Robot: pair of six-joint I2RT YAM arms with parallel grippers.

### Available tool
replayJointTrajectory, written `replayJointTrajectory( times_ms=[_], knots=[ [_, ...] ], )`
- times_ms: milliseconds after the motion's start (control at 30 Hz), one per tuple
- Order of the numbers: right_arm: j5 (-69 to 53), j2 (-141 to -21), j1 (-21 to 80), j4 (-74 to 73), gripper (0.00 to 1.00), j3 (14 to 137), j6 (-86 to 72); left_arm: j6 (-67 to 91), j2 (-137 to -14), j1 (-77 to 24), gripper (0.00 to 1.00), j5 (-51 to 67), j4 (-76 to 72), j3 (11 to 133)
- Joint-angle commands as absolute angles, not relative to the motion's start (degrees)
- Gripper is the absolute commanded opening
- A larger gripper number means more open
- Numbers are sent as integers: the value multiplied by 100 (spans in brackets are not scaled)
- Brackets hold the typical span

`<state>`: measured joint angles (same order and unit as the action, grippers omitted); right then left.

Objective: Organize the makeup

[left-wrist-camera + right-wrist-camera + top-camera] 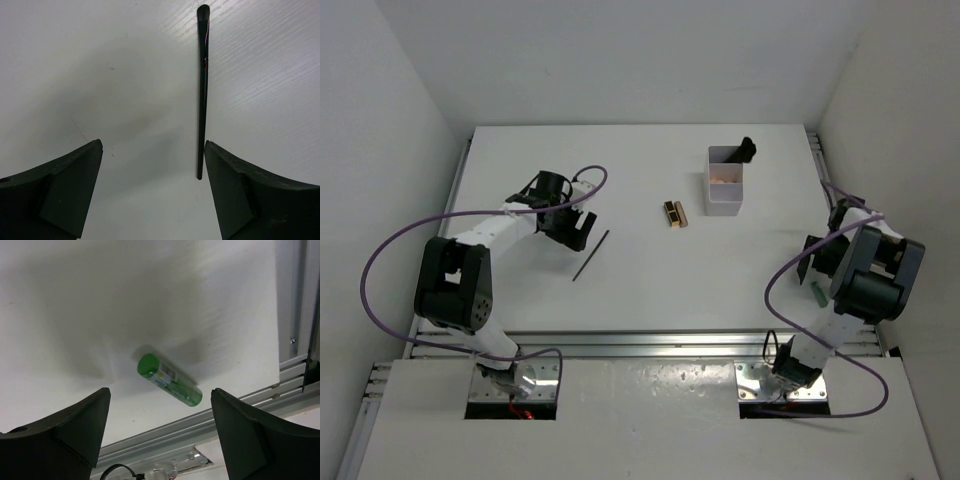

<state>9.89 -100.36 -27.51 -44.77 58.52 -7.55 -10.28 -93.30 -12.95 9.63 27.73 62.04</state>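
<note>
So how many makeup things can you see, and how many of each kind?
Thin black stick: 1
Green tube: 1
Black-and-gold case: 1
Black brush, poking out of the white box: 1
Total: 4 makeup things in view

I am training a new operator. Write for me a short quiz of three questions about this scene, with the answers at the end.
1. True or false: the thin black stick lies flat on the table, outside the white box.
2. Which thing shows between the fingers of the right pincer in its wrist view? A) green tube B) black-and-gold case C) flared brush
3. Fill in the missing word: the left pincer holds nothing, and its jaws stand ____.

Key: 1 true; 2 A; 3 open.
</note>
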Motion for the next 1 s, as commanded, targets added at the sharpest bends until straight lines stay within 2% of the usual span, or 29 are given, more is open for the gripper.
replayJointTrajectory(
  times_ms=[0,100,133,300,433,467,533,567,767,967],
  knots=[
    [1178,-10125,-2602,-4333,82,5792,-580,-1090,-9123,-1345,89,976,2698,6240],
    [1160,-10362,-2602,-4438,74,6011,-554,-1090,-9123,-1345,89,976,2698,6240],
    [1169,-10510,-2602,-4499,68,6073,-545,-1090,-9123,-1345,89,923,2698,6240],
    [959,-10547,-2619,-4640,51,6196,-518,-1090,-9123,-1345,89,870,2698,6240],
    [765,-10573,-2619,-4711,26,6109,-448,-1090,-9123,-1345,89,870,2698,6240],
    [721,-10565,-2610,-4702,16,6056,-431,-1090,-9123,-1345,89,870,2698,6240],
    [607,-10556,-2611,-4649,8,5968,-413,-1090,-9123,-1345,89,870,2698,6240],
    [546,-10530,-2628,-4632,0,5959,-404,-1090,-9123,-1345,89,870,2698,6240],
    [36,-10152,-2619,-4509,0,5968,-343,-1143,-9070,-1345,89,870,2698,6187],
    [-360,-8992,-2217,-3833,0,5863,-571,-1143,-9123,-1345,89,870,2646,6187]
  ],
)
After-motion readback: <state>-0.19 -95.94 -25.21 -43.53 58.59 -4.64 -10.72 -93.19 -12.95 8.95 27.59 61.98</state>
